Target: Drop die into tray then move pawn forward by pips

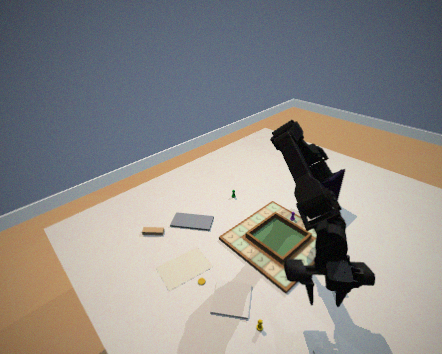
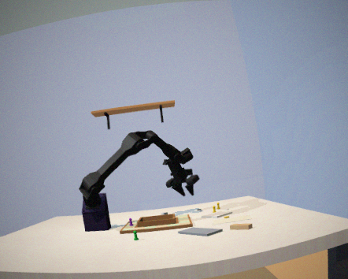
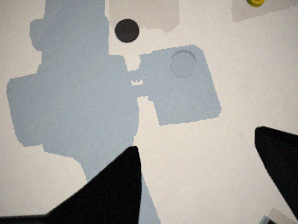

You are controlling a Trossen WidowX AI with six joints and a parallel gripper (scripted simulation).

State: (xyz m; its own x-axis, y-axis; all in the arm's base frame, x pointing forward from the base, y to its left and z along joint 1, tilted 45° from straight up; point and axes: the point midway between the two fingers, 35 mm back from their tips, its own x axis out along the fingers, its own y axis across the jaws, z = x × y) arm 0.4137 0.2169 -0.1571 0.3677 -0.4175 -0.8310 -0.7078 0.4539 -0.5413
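Observation:
A small grey block, seemingly the die, shows behind the board; the top view does not show it, and its top pips are unreadable. My gripper is partly open and empty, pointing down above the table beyond the board. The board lies flat, partly hidden by my arm in the top view. The dice tray is at its middle, with no die visible inside. A purple pawn stands on the board's ring.
A green pawn and a yellow pawn stand off the board. A grey slab, wooden block, cream sheet and yellow disc lie about. The wrist view shows a dark disc.

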